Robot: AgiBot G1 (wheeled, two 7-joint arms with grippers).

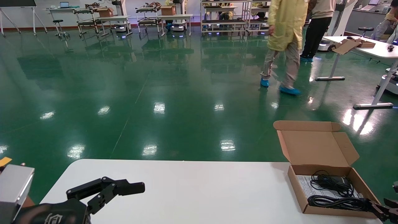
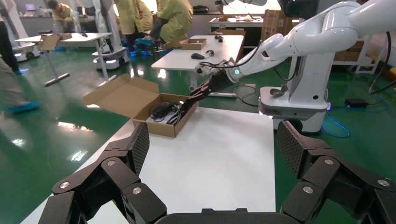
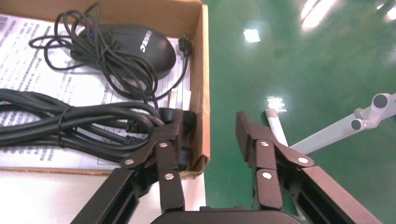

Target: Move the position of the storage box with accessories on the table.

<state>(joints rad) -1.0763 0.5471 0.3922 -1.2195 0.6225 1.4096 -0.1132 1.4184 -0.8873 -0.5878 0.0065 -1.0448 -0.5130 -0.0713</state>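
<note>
On the table [image 1: 192,189], right end: storage box [image 1: 297,186] open, lid up.
Inside: white sheet [image 3: 32,60], coiled power cable [image 3: 51,123], black mouse [image 3: 135,44] with thin cord. Right gripper [image 3: 212,135] spread, straddling the box's right wall, one finger inside, one outside. Left gripper [image 2: 212,147] parked wide apart over the table's left end.

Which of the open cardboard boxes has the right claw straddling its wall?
The flat brown cardboard box at the right edge of the near white table. The right claw, open, straddles its side wall. The other open box sits on a far desk.
</note>
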